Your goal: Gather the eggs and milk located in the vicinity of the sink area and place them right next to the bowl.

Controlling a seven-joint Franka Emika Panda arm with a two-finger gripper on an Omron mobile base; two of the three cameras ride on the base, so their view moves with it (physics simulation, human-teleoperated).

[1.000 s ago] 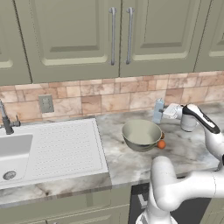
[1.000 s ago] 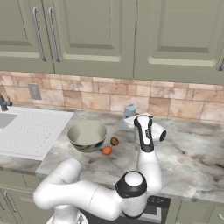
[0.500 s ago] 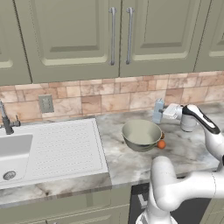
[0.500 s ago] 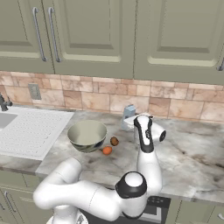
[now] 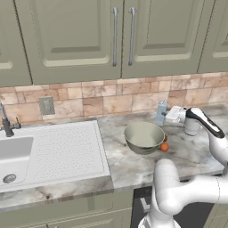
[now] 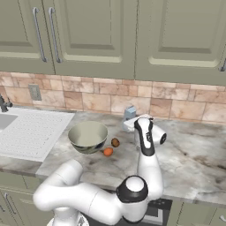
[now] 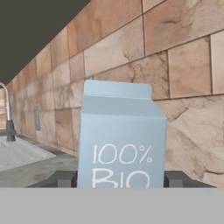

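The milk is a pale blue carton with "100% BIO" printed on it. It stands upright in front of the tiled wall. My gripper is shut on the carton, with a dark fingertip pressed against each side. In the base views the milk is just behind and to the right of the grey-green bowl. Two orange-brown eggs lie on the counter beside the bowl's right side. In the left base view one egg shows fully.
The white sink, its ribbed drainboard and the dark tap are at the far left. Closed cabinet doors hang above the counter. An outlet sits in the tiled wall. Bare marble counter stretches to the right of the arm.
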